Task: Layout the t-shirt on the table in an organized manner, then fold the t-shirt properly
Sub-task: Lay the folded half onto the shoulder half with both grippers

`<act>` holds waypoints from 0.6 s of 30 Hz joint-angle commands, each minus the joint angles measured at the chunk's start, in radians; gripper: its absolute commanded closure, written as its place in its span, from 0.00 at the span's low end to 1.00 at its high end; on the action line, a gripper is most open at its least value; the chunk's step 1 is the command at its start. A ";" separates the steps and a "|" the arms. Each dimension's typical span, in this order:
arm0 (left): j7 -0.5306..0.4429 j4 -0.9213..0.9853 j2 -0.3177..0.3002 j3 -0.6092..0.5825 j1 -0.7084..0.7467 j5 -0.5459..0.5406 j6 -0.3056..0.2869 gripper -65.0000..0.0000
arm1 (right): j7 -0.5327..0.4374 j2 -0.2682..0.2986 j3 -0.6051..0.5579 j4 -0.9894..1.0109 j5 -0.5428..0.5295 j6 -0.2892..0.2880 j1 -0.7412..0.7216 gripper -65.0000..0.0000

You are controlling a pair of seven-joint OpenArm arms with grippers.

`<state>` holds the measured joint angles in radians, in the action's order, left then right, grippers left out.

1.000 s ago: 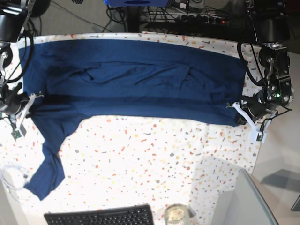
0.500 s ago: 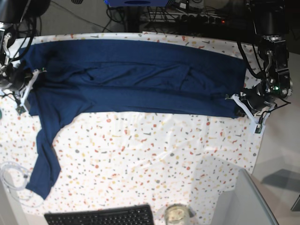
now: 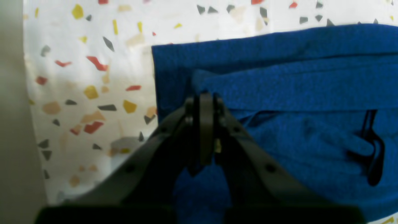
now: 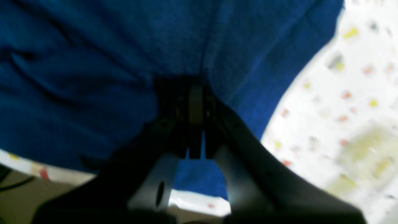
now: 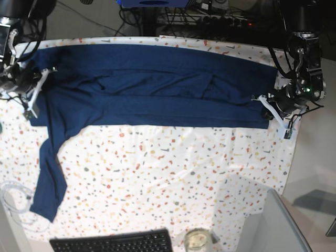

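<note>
The dark navy t-shirt (image 5: 157, 89) lies as a long band across the far half of the speckled table (image 5: 173, 173), its near edge doubled over. One sleeve (image 5: 50, 178) trails down toward the near left. At the band's right end, my left gripper (image 5: 266, 108) is shut on the shirt's folded corner (image 3: 217, 84); the left wrist view shows the fingertips (image 3: 205, 102) pinched together on the fabric. My right gripper (image 5: 39, 86) is shut on the shirt's left end, and the right wrist view shows cloth (image 4: 93, 62) bunched around its closed tips (image 4: 196, 93).
A black keyboard (image 5: 113, 242) and a glass jar (image 5: 197, 240) sit at the near edge. A grey box corner (image 5: 273, 226) stands at the near right. A white cable (image 5: 13, 199) loops at the left edge. Cables and gear crowd the far side beyond the table.
Both grippers have moved toward the far edge, carrying the shirt's near edge with them. The band is narrower and the hanging sleeve has slid back and left.
</note>
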<state>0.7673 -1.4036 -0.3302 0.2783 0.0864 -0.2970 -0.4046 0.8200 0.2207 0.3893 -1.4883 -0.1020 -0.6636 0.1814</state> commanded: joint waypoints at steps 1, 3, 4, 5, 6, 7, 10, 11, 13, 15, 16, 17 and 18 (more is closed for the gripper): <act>-0.021 -0.021 -0.016 0.006 -0.010 -0.008 -0.001 1.00 | -0.003 0.012 0.006 -0.036 -0.009 0.002 -0.009 0.99; -0.018 -0.036 -0.016 0.006 -0.010 -0.008 -0.001 1.00 | 0.000 0.010 0.006 -0.059 -0.008 0.003 -0.004 0.99; -0.016 -0.052 -0.016 0.006 -0.007 -0.008 -0.001 1.00 | 0.000 0.010 0.006 -0.062 -0.008 0.005 -0.004 0.99; -0.016 -0.070 -0.014 0.006 -0.004 -0.008 -0.001 1.00 | 0.000 0.012 0.006 -0.062 -0.008 0.005 -0.004 0.99; -0.015 -0.084 -0.007 0.006 -0.003 -0.008 -0.001 1.00 | 0.003 0.013 0.006 -0.062 -0.008 0.005 -0.004 0.99; -0.015 -0.096 0.001 0.006 -0.003 -0.008 -0.001 1.00 | 0.011 0.013 0.007 -0.062 -0.008 0.005 -0.004 0.99; -0.015 -0.104 0.009 0.006 -0.001 -0.009 -0.001 1.00 | 0.031 0.015 0.013 -0.062 -0.008 0.005 -0.006 0.99; -0.015 -0.098 0.009 0.006 0.000 -0.009 -0.001 1.00 | 0.034 0.015 0.033 -0.062 -0.008 0.005 -0.006 0.99; -0.015 -0.085 0.009 0.006 0.016 -0.009 -0.001 1.00 | 0.035 0.013 0.070 -0.062 -0.008 0.003 -0.006 0.99; -0.018 -0.079 0.009 0.006 0.026 -0.009 -0.001 1.00 | 0.035 0.016 0.090 -0.062 -0.008 0.002 -0.006 0.99; -0.018 -0.079 0.009 0.006 0.026 -0.006 -0.001 1.00 | 0.035 0.018 0.093 -0.061 -0.008 0.002 -0.006 0.99; -0.016 -0.079 0.009 0.006 0.029 -0.006 -0.001 1.00 | 0.035 0.018 0.093 -0.059 -0.008 0.002 -0.006 0.99; -0.016 -0.079 0.009 0.006 0.040 -0.006 -0.001 1.00 | 0.035 0.018 0.090 -0.059 -0.008 0.002 -0.006 0.99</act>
<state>0.7685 -1.4658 -0.3046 0.2798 0.1352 -0.2970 -0.4049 0.8646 0.2256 0.4759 -1.5337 -0.1040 -0.6632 0.1837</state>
